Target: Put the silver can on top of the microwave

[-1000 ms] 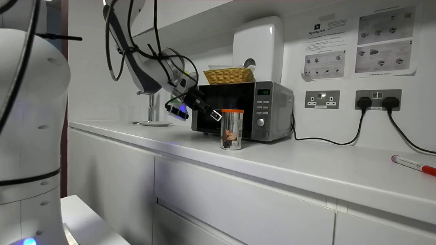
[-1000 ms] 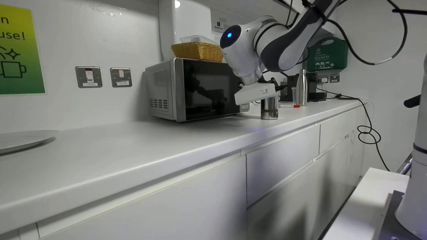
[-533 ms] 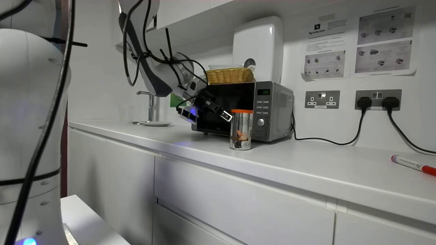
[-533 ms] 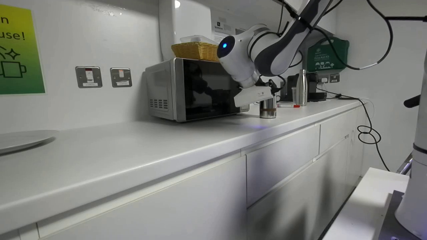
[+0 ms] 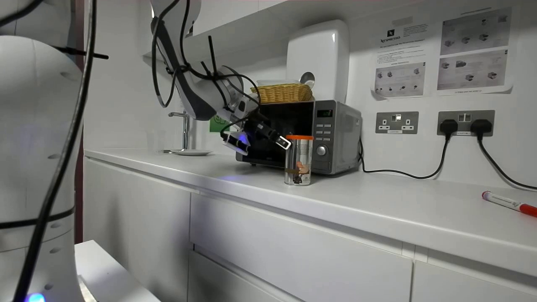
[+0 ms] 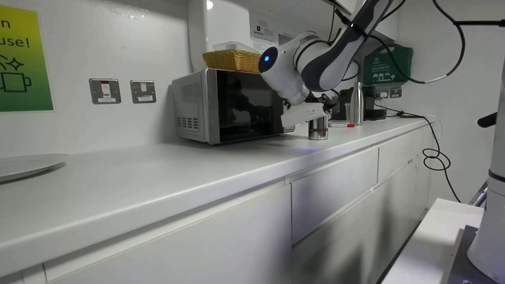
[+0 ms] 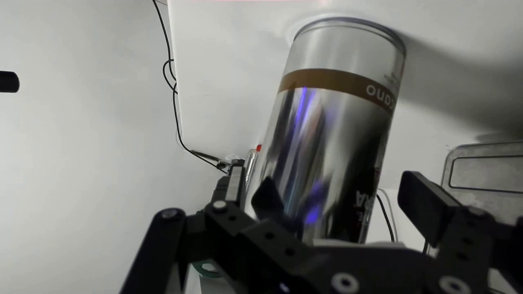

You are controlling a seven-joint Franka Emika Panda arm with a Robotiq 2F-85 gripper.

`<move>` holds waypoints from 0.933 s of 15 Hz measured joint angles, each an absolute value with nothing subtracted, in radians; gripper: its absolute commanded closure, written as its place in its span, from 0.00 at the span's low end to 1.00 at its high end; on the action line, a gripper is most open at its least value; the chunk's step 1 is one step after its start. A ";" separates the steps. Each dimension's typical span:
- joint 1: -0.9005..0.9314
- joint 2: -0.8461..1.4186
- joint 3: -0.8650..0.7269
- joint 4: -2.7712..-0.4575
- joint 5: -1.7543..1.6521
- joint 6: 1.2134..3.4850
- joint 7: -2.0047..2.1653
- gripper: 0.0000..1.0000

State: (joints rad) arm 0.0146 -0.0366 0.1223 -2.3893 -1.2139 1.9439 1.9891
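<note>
The silver can point(image 5: 298, 161) stands upright on the counter in front of the microwave, with an orange lid and a brown band. It also shows in an exterior view point(image 6: 318, 131) and fills the middle of the wrist view point(image 7: 327, 130). My gripper point(image 5: 283, 143) is tilted down beside the can's upper part. In the wrist view the gripper point(image 7: 327, 188) is open with the can between its fingers. The left finger is close to the can; a gap shows at the right finger. The silver-grey microwave point(image 5: 324, 147) with dark door stands behind, also in an exterior view point(image 6: 191, 108).
A wicker basket point(image 5: 283, 93) with a clear container and a spoon sits on the microwave's top. A plate point(image 6: 31, 163) lies on the counter point(image 6: 158, 189). A red marker point(image 5: 509, 204) and a steel bottle point(image 6: 357, 104) stand farther along. The counter's front edge is near the can.
The gripper has moved along the counter. The can has slid the same way beside it, still upright, mostly in the first half second.
</note>
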 measured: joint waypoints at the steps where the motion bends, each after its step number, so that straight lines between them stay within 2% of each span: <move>1: 0.015 -0.037 0.120 -2.389 -1.214 1.943 1.989 0.00; 14: 0.015 -0.018 0.086 -2.389 -1.214 1.940 1.989 0.00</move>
